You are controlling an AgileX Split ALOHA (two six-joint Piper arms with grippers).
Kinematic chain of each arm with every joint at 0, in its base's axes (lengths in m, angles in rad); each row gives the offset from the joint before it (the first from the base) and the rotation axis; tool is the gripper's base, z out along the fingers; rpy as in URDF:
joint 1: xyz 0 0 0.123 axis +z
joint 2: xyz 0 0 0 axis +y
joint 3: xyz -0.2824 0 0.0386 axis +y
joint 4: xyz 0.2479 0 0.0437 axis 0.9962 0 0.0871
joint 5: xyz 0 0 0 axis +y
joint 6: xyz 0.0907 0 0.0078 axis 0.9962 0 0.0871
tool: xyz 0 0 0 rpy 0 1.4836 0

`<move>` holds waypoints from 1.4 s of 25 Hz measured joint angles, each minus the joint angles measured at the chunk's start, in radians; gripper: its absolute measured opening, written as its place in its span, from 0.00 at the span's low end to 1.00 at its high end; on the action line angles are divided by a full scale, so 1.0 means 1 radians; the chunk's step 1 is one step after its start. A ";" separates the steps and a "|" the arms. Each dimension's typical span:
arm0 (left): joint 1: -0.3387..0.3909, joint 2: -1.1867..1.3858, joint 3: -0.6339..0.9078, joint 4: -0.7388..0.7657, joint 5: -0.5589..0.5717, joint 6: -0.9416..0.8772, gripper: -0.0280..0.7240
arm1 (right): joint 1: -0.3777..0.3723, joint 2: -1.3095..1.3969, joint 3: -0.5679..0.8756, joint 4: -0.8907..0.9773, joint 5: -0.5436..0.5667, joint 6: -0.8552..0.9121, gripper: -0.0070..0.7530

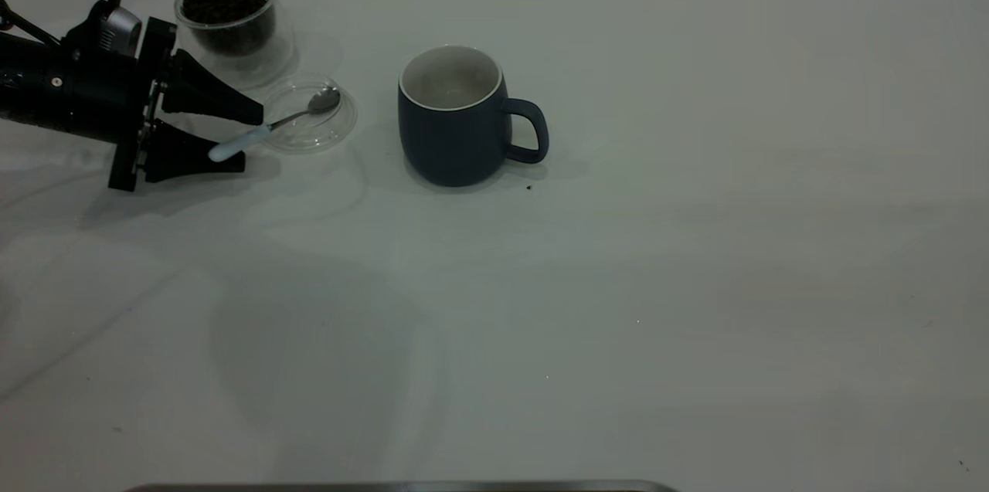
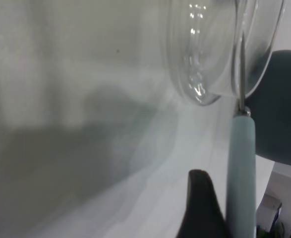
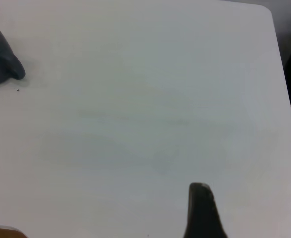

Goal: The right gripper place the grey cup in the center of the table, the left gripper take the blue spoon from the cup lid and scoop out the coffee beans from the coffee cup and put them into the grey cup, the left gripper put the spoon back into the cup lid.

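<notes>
1. Nearest the exterior camera runs a thin grey strip at the tabletop's front edge; beyond it lies wide bare white surface.
2. Farther back, a little left of centre, the grey cup stands upright, handle toward the right arm's side, with a tiny dark speck just beside its base.
3. At back left the coffee cup stands with coffee beans in it, just behind the cup lid.
4. The blue spoon rests with its bowl in the lid and its pale handle sticking out over the rim.
5. The left pincer lies low at the far left, its fingers apart on either side of that handle; one fingertip sits just beside the handle in the wrist view.
6. Between lid and grey cup there is a clear gap.
7. The right pincer hangs over empty tabletop well to the right; its fingers stand part open.
</notes>
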 joint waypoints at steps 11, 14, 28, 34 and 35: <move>0.041 0.000 0.000 0.048 0.062 0.011 0.81 | 0.000 0.000 0.000 0.000 0.000 0.000 0.61; 0.104 0.000 0.000 0.066 0.091 0.005 0.81 | 0.000 0.000 0.000 0.000 0.000 0.000 0.61; 0.275 -0.107 0.000 0.167 0.203 -0.025 0.81 | 0.000 0.000 0.000 0.000 0.000 0.000 0.61; 0.270 -0.352 0.000 0.201 0.215 -0.074 0.81 | 0.000 0.000 0.000 0.000 0.000 0.000 0.61; 0.265 -0.389 0.000 0.232 0.215 -0.097 0.81 | 0.000 0.000 0.000 0.000 0.000 0.000 0.61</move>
